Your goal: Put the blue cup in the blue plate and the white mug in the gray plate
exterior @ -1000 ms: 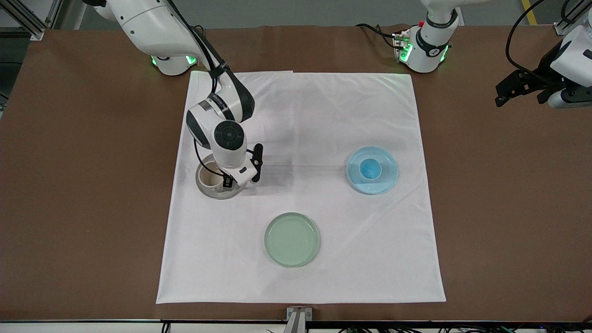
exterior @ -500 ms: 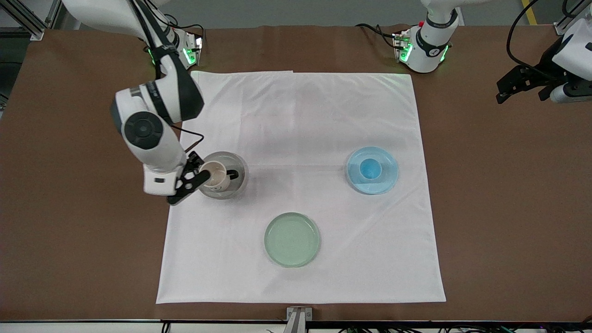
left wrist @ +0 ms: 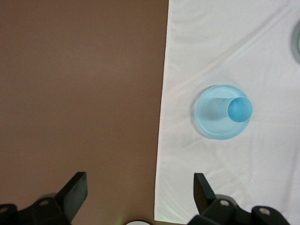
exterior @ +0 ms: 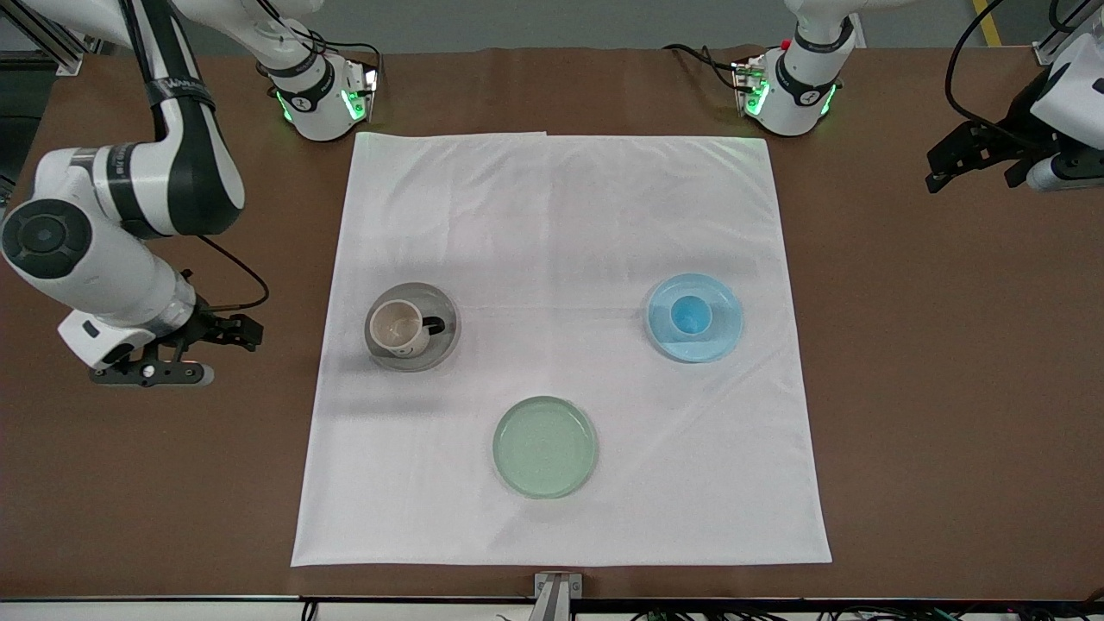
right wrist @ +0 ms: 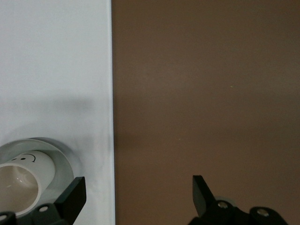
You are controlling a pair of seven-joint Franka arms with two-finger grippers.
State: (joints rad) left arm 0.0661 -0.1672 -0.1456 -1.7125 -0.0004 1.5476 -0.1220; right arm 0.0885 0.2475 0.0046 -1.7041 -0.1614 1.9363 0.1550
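The white mug (exterior: 398, 329) stands upright in the gray plate (exterior: 438, 347), its black handle pointing toward the cloth's middle. The blue cup (exterior: 690, 314) stands upright in the blue plate (exterior: 723, 341). My right gripper (exterior: 246, 332) is open and empty over the bare brown table beside the cloth, apart from the mug. In the right wrist view (right wrist: 138, 194) the mug (right wrist: 23, 178) and gray plate (right wrist: 63, 154) show at the edge. My left gripper (exterior: 936, 172) is open and empty, waiting over the table's left-arm end. The left wrist view (left wrist: 140, 187) shows the blue cup (left wrist: 240, 108) in the blue plate (left wrist: 211, 123).
A white cloth (exterior: 561, 216) covers the table's middle. A pale green plate (exterior: 545, 446) lies empty on it, nearer the front camera than the other plates. Brown table (exterior: 949, 388) surrounds the cloth.
My right gripper has let go of the white mug and moved off the cloth toward the right arm's end of the table. The mug stays in the gray plate. The left arm has barely moved.
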